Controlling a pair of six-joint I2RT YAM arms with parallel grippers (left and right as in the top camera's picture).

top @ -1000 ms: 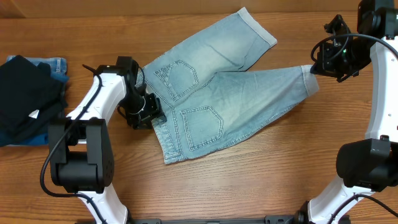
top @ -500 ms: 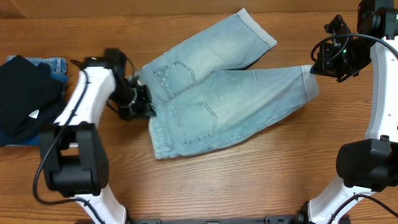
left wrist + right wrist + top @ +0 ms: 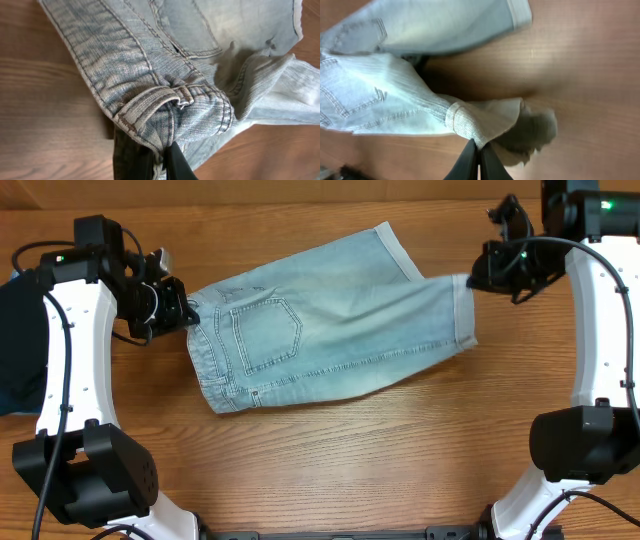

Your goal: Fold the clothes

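The clothes, pale light-blue denim shorts (image 3: 330, 335), hang stretched across the middle of the table between my two grippers, back pocket up. My left gripper (image 3: 188, 315) is shut on the waistband at the left end. In the left wrist view the waistband and a belt loop (image 3: 170, 97) bunch just above the black fingers (image 3: 177, 162). My right gripper (image 3: 472, 280) is shut on the cuffed hem of one leg at the right end. The right wrist view shows that cuff (image 3: 470, 122) pinched between the fingertips (image 3: 470, 162), lifted off the wood, with the other leg (image 3: 445, 25) lying farther away.
A black garment (image 3: 18, 350) lies at the far left edge of the table, partly behind my left arm. Bare wood shows in front of the shorts and to the right of them.
My left gripper has shut on the waistband and pulled it up and to the left. The right gripper carried the hem leftward. The shorts now lie straighter, one leg over the other.
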